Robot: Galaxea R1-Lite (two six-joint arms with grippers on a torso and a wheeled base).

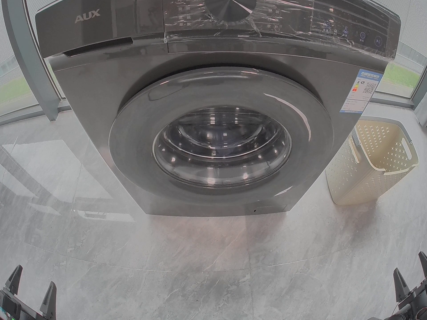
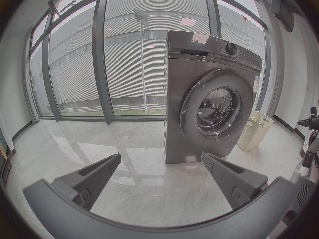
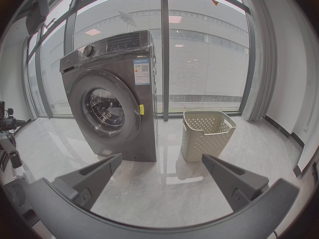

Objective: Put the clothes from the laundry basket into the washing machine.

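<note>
Now | left gripper (image 2: 160,154), right gripper (image 3: 161,155): both spread, empty | laundry basket (image 3: 203,144) well ahead, beside washing machine (image 3: 109,110)

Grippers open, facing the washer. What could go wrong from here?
1. The washing machine door is shut; clothes cannot go in until it is opened.
2. No clothes show above the rim of the laundry basket; a grab may come up empty.
3. The basket stands close beside the machine, so the right gripper might bump either.
</note>
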